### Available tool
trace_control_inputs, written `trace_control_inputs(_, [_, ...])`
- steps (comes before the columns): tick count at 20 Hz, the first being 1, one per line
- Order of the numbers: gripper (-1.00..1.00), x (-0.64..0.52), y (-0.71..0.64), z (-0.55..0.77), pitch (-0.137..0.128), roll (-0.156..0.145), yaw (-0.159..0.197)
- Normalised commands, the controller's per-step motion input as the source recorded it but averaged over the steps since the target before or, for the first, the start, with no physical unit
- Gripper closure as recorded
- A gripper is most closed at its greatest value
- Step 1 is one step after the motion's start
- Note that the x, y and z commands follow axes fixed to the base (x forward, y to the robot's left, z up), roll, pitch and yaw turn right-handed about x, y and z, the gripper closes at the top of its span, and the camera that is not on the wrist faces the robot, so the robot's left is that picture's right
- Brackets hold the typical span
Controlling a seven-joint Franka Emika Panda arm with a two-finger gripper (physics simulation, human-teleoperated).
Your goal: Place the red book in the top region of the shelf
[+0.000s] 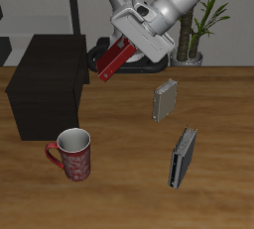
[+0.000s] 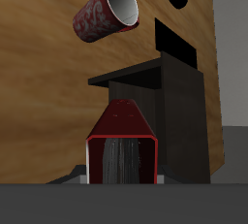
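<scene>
My gripper (image 1: 121, 51) is shut on the red book (image 1: 112, 61) and holds it tilted in the air, just beside the upper edge of the shelf (image 1: 45, 82). The shelf is a large dark boxy unit on the table. In the wrist view the red book (image 2: 122, 143) fills the near foreground, spine and pale page edges toward the camera, with the shelf's dark top (image 2: 155, 73) right beyond it. The fingertips are visible at either side of the book.
A red patterned mug (image 1: 73, 155) stands near the table's front edge in front of the shelf; it also shows in the wrist view (image 2: 107, 8). Two grey books (image 1: 165, 99) (image 1: 183, 158) stand on the table on the other side. A potted plant (image 1: 193, 45) stands at the back.
</scene>
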Motion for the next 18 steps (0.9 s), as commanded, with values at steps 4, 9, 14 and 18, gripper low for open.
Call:
trace_control_inputs(4, [1.00, 0.15, -0.16, -0.03, 0.033, -0.052, 0.003])
trace_control_inputs(9, [1.00, 0.15, -0.03, -0.05, 0.017, -0.043, -0.005])
trace_control_inputs(14, [1.00, 0.09, -0.05, -0.07, 0.008, -0.016, 0.013])
trace_control_inputs(18, [1.00, 0.08, -0.10, -0.15, 0.037, -0.020, 0.009])
